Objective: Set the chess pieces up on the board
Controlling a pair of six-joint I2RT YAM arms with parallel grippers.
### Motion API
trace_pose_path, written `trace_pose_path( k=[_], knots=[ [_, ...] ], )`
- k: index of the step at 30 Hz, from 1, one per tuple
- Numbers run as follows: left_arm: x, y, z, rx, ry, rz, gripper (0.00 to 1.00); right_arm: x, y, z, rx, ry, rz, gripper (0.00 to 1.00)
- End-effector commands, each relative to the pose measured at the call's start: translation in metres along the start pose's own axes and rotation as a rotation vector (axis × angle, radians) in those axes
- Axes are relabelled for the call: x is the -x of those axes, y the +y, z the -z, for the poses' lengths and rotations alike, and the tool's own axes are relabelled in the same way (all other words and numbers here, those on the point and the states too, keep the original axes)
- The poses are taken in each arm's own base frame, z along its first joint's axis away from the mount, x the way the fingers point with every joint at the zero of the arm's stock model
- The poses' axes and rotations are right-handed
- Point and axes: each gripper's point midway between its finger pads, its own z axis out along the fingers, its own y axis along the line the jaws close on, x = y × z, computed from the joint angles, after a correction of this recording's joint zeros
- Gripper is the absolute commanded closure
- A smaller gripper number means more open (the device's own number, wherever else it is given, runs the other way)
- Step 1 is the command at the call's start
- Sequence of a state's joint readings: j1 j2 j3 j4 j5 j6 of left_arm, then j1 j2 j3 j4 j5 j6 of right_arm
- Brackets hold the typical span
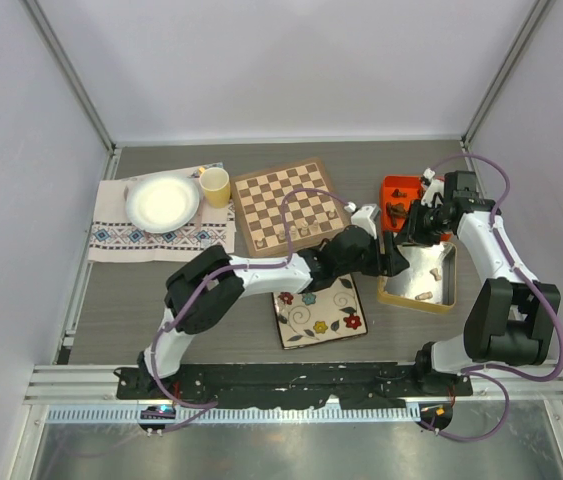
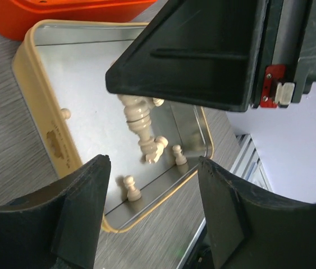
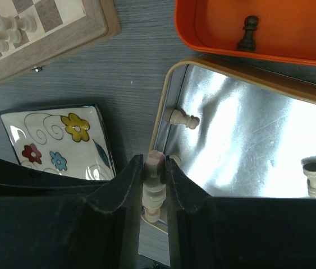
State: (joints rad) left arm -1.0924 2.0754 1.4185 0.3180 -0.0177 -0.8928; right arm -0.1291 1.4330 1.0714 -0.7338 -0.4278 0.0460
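Observation:
The chessboard (image 1: pixel 286 205) lies at centre back with a few pieces at its near right edge (image 1: pixel 306 228); pale ones show in the right wrist view (image 3: pixel 0 33). My right gripper (image 3: pixel 155 159) is shut on a pale cream chess piece (image 3: pixel 155 190), held above the back left corner of a silver tin (image 3: pixel 247 140). In the left wrist view this held piece (image 2: pixel 138 120) hangs over the tin (image 2: pixel 85 84). My left gripper (image 2: pixel 153 162) is open and empty, just outside the tin's edge. Loose pale pawns (image 2: pixel 131 188) lie in the tin. A dark pawn (image 3: pixel 247 33) lies in an orange tray (image 3: pixel 214 39).
A square floral plate (image 1: pixel 319 312) lies in front of the board, under my left arm. A patterned cloth with a white plate (image 1: pixel 163 200) and a yellow cup (image 1: pixel 215 186) are at back left. The orange tray (image 1: pixel 398 200) adjoins the tin (image 1: pixel 421 280) at the back.

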Motion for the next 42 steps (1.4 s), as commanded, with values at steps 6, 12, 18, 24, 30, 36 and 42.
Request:
trace_pose_path(
  k=[6, 12, 18, 24, 30, 36, 42],
  knots=[
    [0.016, -0.013, -0.028, 0.008, -0.049, 0.021, 0.49, 0.015, 0.009, 0.016, 0.019, -0.061, -0.024, 0.99],
    [0.010, -0.003, -0.037, 0.048, -0.023, 0.005, 0.76, 0.015, 0.007, 0.019, 0.012, -0.066, -0.020, 0.99],
    [-0.014, -0.005, -0.037, 0.004, 0.077, -0.001, 0.87, 0.041, -0.016, 0.032, -0.125, -0.178, 0.037, 0.99],
    [-0.024, -0.014, -0.035, -0.044, 0.121, -0.007, 0.70, 0.058, -0.012, 0.039, -0.117, -0.230, 0.060, 0.99],
    [-0.002, -0.034, -0.021, -0.077, 0.077, -0.030, 0.40, 0.052, -0.012, 0.038, -0.108, -0.226, 0.068, 0.99],
    [0.037, -0.047, 0.011, -0.077, -0.037, -0.083, 0.28, 0.043, 0.007, 0.039, -0.004, -0.207, 0.092, 0.99],
    [0.052, -0.023, 0.007, -0.036, -0.071, -0.019, 0.27, 0.027, 0.038, 0.041, 0.166, -0.146, 0.044, 0.99]
  ],
)
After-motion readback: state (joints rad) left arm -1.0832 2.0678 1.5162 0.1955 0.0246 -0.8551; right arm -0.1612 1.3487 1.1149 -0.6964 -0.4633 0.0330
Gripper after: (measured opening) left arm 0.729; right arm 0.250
